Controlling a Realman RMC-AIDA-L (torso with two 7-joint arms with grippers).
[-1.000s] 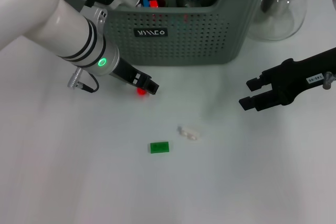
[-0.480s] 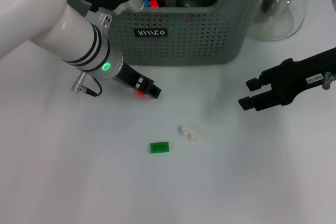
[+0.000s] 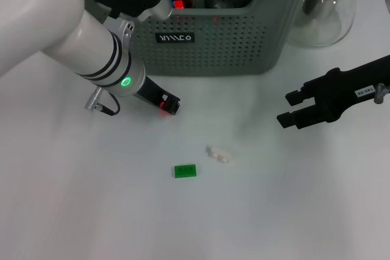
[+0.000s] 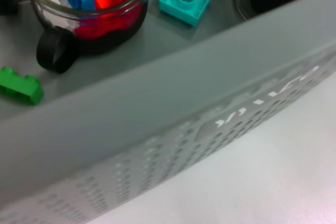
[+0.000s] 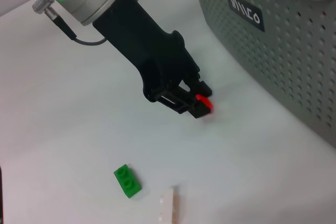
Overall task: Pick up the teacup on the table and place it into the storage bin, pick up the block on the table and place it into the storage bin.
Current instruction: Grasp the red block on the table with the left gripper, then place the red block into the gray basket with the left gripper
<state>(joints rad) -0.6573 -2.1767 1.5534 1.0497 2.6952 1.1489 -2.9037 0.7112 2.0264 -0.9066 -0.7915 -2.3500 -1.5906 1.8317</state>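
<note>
I am on the block step: my left jaws (image 3: 171, 105) are closing on a small red block (image 5: 203, 100) low over the table (image 3: 91, 199). Next I grip it and lift it over the storage bin (image 3: 244, 35) wall behind them. My right jaws (image 3: 291, 109) hang released, well apart.

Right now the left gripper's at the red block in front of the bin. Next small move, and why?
Probably finish closing on the block, then lift straight up. The left gripper sits low over the table with the red block between its fingertips, not yet gripped, just in front of the storage bin. The block has to rise above the bin's front wall before it can go in. The right gripper hangs idle, off to the side.
</note>
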